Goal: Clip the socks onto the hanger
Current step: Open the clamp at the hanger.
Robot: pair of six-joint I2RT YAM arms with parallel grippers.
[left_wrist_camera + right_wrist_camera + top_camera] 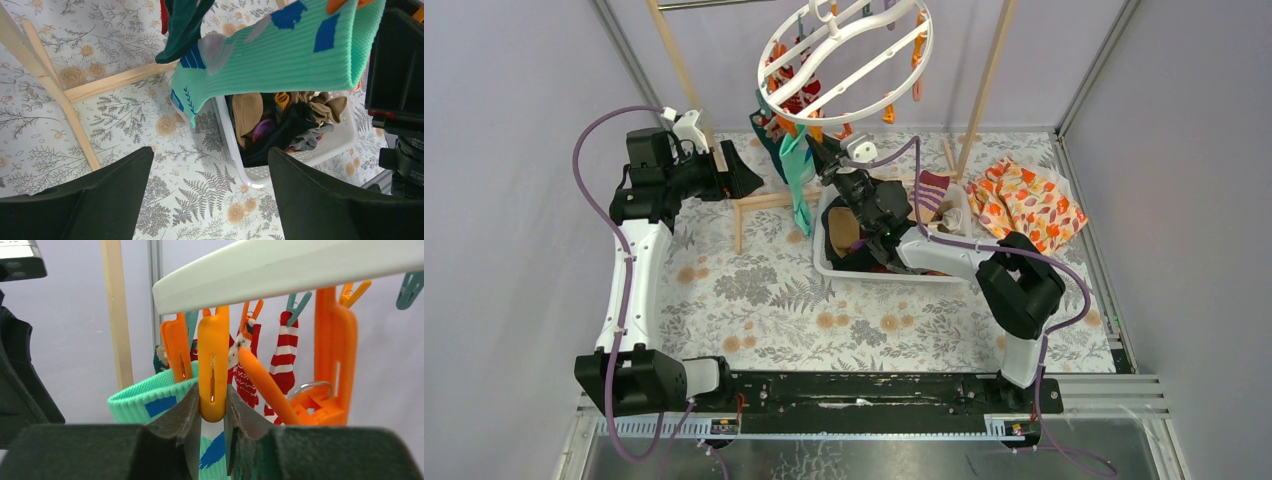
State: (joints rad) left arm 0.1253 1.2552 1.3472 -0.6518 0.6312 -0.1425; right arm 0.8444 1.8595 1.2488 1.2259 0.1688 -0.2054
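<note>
Right end effector (212, 407) pinches a smooth orange clip (213, 355) at the ribbed mint sock (145, 397); left end effector (209, 156) gapes empty.

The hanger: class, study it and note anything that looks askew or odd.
The hanger hangs tilted, not level. The socks are bunched along its lower side, toward the left arm, while the clips on the higher side dangle bare. The right gripper pinches an orange clip beside the socks.
</note>
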